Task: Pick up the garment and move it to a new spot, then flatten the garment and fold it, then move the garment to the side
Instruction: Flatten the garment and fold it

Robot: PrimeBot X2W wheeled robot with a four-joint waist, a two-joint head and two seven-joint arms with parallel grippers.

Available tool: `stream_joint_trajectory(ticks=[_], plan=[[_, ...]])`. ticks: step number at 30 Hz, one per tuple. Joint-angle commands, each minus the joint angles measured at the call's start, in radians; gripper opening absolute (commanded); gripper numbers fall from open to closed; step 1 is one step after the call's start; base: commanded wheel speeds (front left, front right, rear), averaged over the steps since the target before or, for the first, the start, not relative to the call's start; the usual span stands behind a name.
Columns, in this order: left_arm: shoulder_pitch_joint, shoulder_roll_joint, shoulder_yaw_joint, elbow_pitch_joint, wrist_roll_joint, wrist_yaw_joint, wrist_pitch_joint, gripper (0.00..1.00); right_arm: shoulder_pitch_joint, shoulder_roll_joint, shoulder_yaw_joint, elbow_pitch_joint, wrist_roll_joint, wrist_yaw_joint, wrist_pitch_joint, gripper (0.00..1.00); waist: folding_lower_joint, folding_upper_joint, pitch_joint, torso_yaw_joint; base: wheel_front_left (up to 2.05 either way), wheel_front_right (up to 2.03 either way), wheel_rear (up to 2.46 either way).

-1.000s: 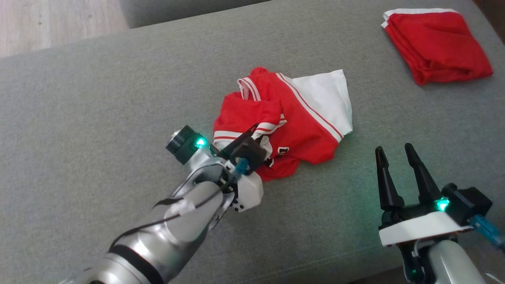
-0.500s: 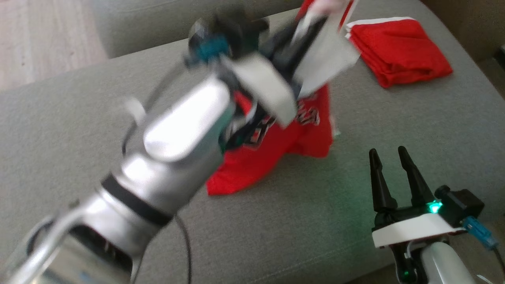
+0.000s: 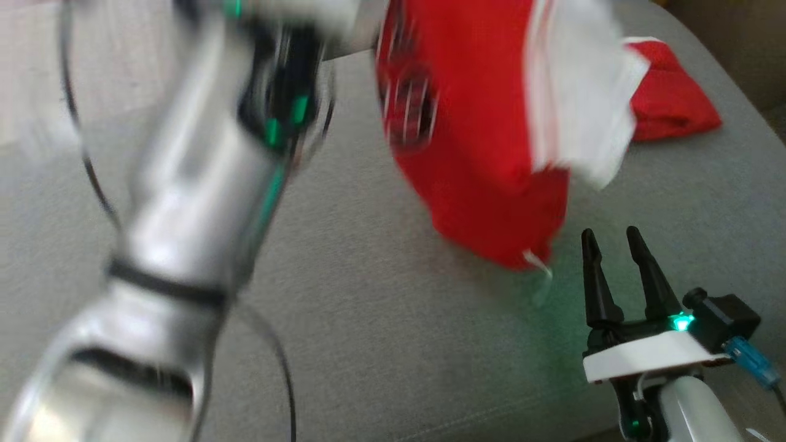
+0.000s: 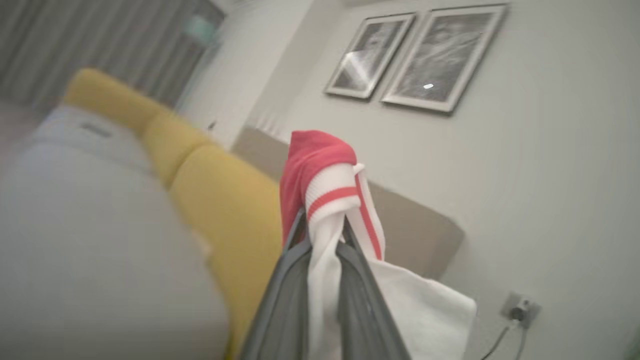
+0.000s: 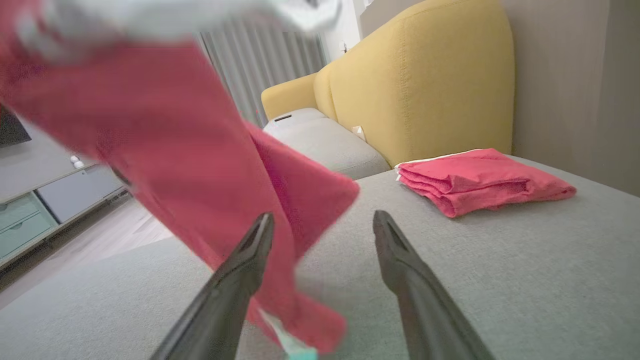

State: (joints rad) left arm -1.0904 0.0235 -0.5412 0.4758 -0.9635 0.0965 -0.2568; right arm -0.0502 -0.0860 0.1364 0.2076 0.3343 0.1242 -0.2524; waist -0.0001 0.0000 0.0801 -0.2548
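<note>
Off the sofa (image 3: 368,307), left hand (image 4: 322,218) has raised garment (image 3: 479,153).

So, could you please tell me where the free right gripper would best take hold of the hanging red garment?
Probably its lowest red corner. The garment hangs from the left gripper, shut on a striped white cuff, so that corner dangles low over the sofa, beside the open right gripper. Come from the robot's right, fingers level, one on each face.
</note>
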Motion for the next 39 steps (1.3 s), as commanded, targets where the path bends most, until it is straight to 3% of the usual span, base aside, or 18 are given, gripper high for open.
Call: stream_joint_trajectory(ticks=[1, 7, 13, 18, 19, 20, 21, 22, 23, 28, 31, 36, 39], plan=[[0.069, 0.027, 0.053, 0.003, 0.02, 0.006, -0.005, 0.0, -0.02, 0.001, 0.021, -0.035, -0.003, 0.007, -0.009, 1.0, 0.0001, 0.0, -0.007, 0.029, 0.0, 0.0, 0.0], [0.387, 0.03, 0.222, 0.058, 0.139, -0.01, -0.005, 0.0, -0.005, -0.002, 0.008, -0.046, -0.009, 0.007, -0.009, 1.0, 0.0001, 0.0, -0.007, 0.101, 0.0, 0.0, 0.0], [0.644, 0.029, 0.407, -0.039, 0.328, -0.041, -0.005, 0.0, 0.012, -0.017, -0.01, -0.054, -0.018, 0.007, -0.009, 1.0, 0.0001, 0.0, 0.002, 0.151, 0.0, 0.0, 0.0], [0.81, 0.027, 0.49, -0.092, 0.413, -0.062, -0.005, 0.0, 0.03, -0.025, -0.016, -0.056, -0.02, 0.007, -0.009, 1.0, 0.0001, 0.0, 0.001, 0.188, 0.0, 0.0, 0.0], [0.828, 0.027, 0.492, -0.095, 0.41, -0.066, -0.005, 0.07, 0.032, -0.027, -0.016, -0.056, -0.021, 0.007, -0.009, 1.0, 0.0001, 0.0, 0.001, 0.193, 0.0, 0.0, 0.0], [0.843, 0.027, 0.492, -0.099, 0.415, -0.069, -0.005, 0.26, 0.035, -0.028, -0.015, -0.056, -0.021, 0.007, -0.009, 1.0, 0.0001, 0.0, 0.001, 0.197, 0.0, 0.0, 0.0], [0.855, 0.027, 0.493, -0.107, 0.43, -0.071, -0.005, 0.47, 0.036, -0.029, -0.014, -0.056, -0.021, 0.007, -0.009, 1.0, 0.0001, 0.0, 0.001, 0.2, 0.0, 0.0, 0.0], [0.868, 0.027, 0.493, -0.111, 0.431, -0.07, -0.005, 0.94, 0.037, -0.03, -0.014, -0.056, -0.021, 0.007, -0.009, 1.0, 0.0001, 0.0, 0.0, 0.202, 0.0, 0.0, 0.0], [0.878, 0.027, 0.495, -0.12, 0.443, -0.064, -0.005, 1.0, 0.039, -0.03, -0.014, -0.056, -0.021, 0.007, -0.009, 1.0, 0.0001, 0.0, -0.001, 0.204, 0.0, 0.0, 0.0], [0.905, 0.044, 0.501, -0.266, 0.666, -0.015, -0.005, 1.0, 0.045, -0.034, -0.011, -0.059, -0.021, 0.007, -0.009, 1.0, 0.0001, 0.0, -0.002, 0.205, 0.0, 0.0, 0.0], [0.876, 0.076, 0.429, -0.345, 0.829, -0.009, -0.005, 1.0, 0.044, -0.041, -0.011, -0.062, -0.02, 0.007, -0.009, 1.0, 0.0001, 0.0, 0.012, 0.204, 0.0, 0.0, 0.0], [0.722, 0.066, 0.239, -0.27, 0.963, -0.083, 0.014, 1.0, 0.021, -0.054, 0.005, -0.067, -0.015, 0.007, -0.009, 1.0, 0.0001, 0.0, 0.059, 0.182, 0.0, 0.0, 0.0], [0.634, 0.049, 0.177, -0.19, 0.978, -0.113, 0.054, 1.0, 0.006, -0.061, 0.013, -0.071, -0.012, 0.007, -0.009, 1.0, 0.0001, 0.0, 0.089, 0.168, 0.0, 0.0, 0.0]])
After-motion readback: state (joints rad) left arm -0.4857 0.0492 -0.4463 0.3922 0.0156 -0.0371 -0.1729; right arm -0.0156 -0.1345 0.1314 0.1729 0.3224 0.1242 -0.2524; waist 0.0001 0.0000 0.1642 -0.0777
